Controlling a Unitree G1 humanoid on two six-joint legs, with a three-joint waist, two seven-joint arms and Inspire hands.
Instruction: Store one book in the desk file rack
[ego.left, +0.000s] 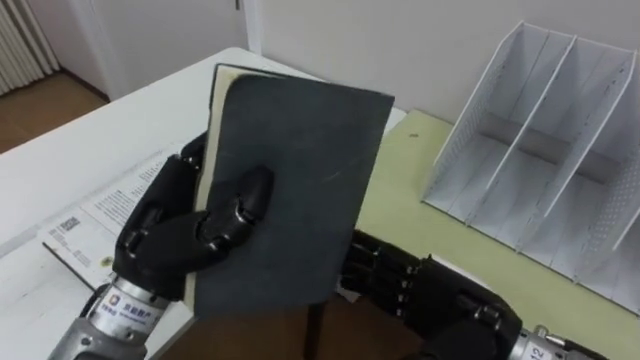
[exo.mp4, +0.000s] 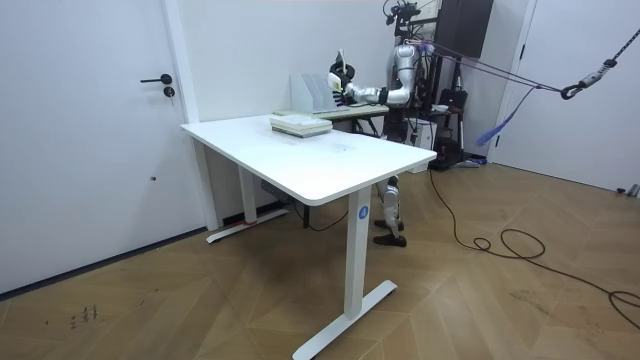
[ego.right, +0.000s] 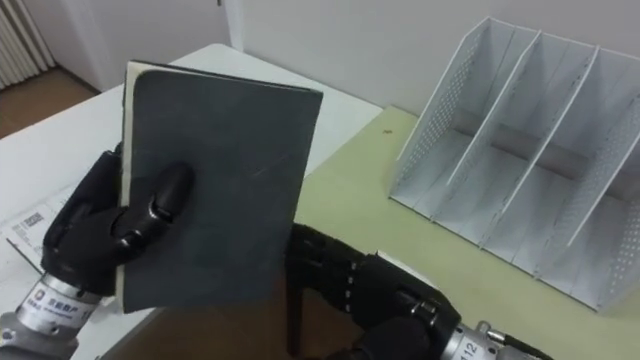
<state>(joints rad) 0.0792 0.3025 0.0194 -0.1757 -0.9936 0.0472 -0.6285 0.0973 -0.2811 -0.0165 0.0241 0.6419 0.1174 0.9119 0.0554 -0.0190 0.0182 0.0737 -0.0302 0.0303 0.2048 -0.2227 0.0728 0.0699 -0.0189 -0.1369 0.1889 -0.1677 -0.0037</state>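
A dark grey book (ego.left: 290, 190) with cream page edges is held upright and slightly tilted in front of me. My left hand (ego.left: 185, 235) is shut on it: the thumb lies across the cover and the fingers are behind the spine side. My right hand (ego.left: 400, 285) is low at the right, its fingers stretched toward the book's lower right corner, holding nothing. The white perforated file rack (ego.left: 540, 150) stands to the right on the pale green desk (ego.left: 410, 200), with its slots free. In the room view I stand at that desk, the rack (exo.mp4: 318, 92) before me.
A white table (ego.left: 120, 130) adjoins the green desk on the left, carrying books. In the room view a stack of books (exo.mp4: 300, 124) lies on the white table's far end. A wall runs close behind the rack.
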